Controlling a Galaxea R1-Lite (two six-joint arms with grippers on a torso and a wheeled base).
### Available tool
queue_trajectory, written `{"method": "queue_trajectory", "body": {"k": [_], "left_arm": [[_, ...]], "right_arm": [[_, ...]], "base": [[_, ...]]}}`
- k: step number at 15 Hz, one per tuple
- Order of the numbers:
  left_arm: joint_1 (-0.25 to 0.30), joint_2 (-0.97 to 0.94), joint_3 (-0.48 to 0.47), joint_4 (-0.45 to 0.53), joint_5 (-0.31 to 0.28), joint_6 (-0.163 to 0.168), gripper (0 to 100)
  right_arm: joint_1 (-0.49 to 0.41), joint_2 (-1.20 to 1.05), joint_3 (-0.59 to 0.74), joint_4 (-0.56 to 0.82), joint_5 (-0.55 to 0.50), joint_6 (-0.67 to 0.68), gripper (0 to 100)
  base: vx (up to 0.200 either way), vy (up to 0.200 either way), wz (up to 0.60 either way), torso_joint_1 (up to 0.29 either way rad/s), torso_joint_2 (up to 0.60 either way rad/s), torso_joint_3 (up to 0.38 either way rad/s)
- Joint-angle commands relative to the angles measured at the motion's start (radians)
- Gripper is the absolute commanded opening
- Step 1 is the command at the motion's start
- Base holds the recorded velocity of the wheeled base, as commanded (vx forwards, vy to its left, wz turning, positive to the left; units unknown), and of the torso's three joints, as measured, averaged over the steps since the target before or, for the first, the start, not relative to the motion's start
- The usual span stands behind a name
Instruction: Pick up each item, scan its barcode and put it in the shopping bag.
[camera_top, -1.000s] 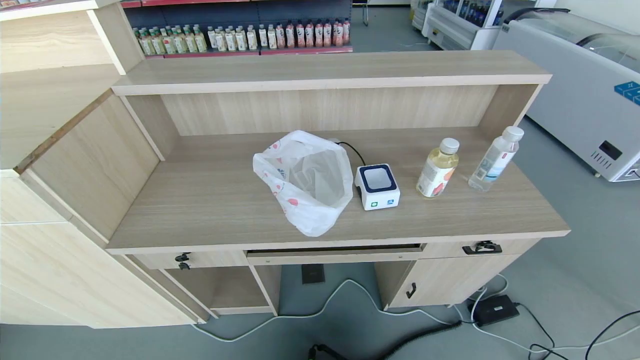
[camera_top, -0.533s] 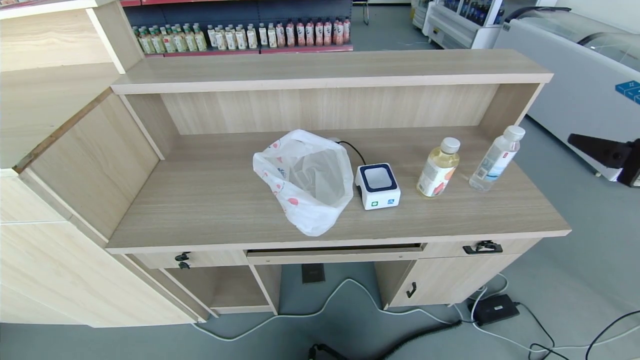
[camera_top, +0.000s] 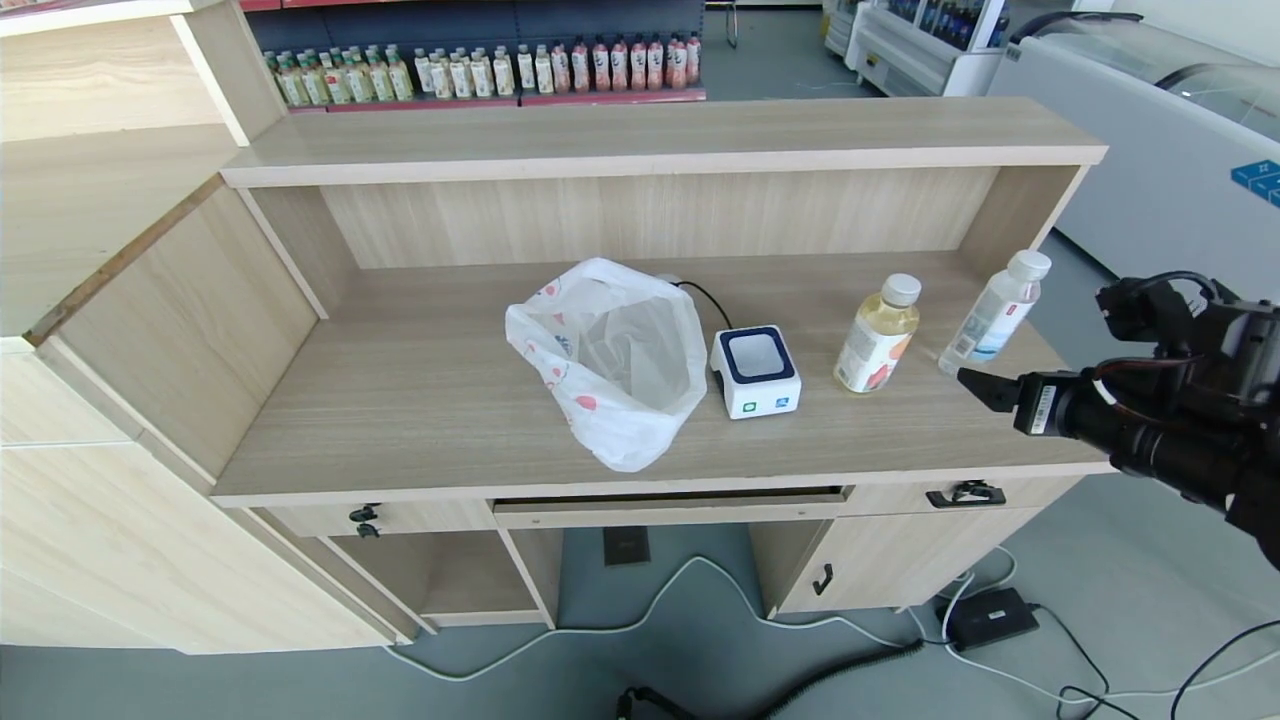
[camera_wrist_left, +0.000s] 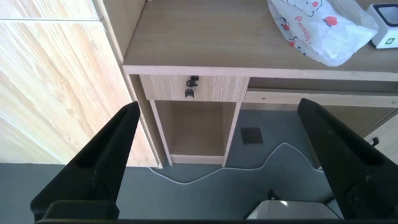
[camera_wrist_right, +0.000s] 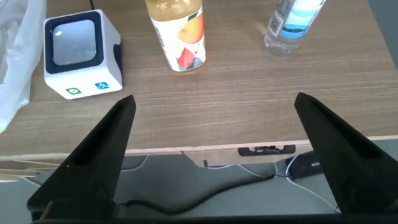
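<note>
1. Shopping bag (camera_top: 610, 360): white plastic with red print. We log it lying on the tabletop (camera_top: 420, 400) near the middle, its mouth open.
2. Scanner (camera_top: 755, 372): small white box, dark-framed window facing up. It sits just beside the bag, on the bag's right.
3. Juice bottle (camera_top: 876, 335): yellow liquid, white cap, upright. We place it to the right of the scanner and apart from it.
4. Water bottle (camera_top: 992, 318): clear, white cap, upright. It stands near the tabletop's right end, beside the juice bottle without touching it.
5. Right gripper (camera_wrist_right: 214, 102): fingers spread wide and holding nothing. We find it at the tabletop's front right edge, facing both bottles, close to neither.
6. Left gripper (camera_wrist_left: 219, 106): fingers spread wide and released. It hangs out in front of the tabletop's left end, above the tabletop's height.
</note>
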Motion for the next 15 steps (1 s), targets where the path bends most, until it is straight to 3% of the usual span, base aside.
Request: {"method": "queue_trajectory", "body": {"k": [1, 7, 15], "left_arm": [[0.000, 0.000, 0.000, -0.001, 0.000, 0.000, 100], [0.000, 0.000, 0.000, -0.001, 0.000, 0.000, 100], [0.000, 0.000, 0.000, -0.001, 0.000, 0.000, 100]], "right_arm": [[0.000, 0.160, -0.036, -0.077, -0.013, -0.036, 100], [0.003, 0.303, -0.237, -0.111, -0.028, -0.081, 100], [0.037, 0.421, -0.395, -0.102, -0.040, -0.107, 100]], "base": [[0.000, 0.000, 0.00, 0.000, 0.00, 0.000], [0.000, 0.000, 0.00, 0.000, 0.00, 0.000], [0.000, 0.000, 0.00, 0.000, 0.00, 0.000]]}}
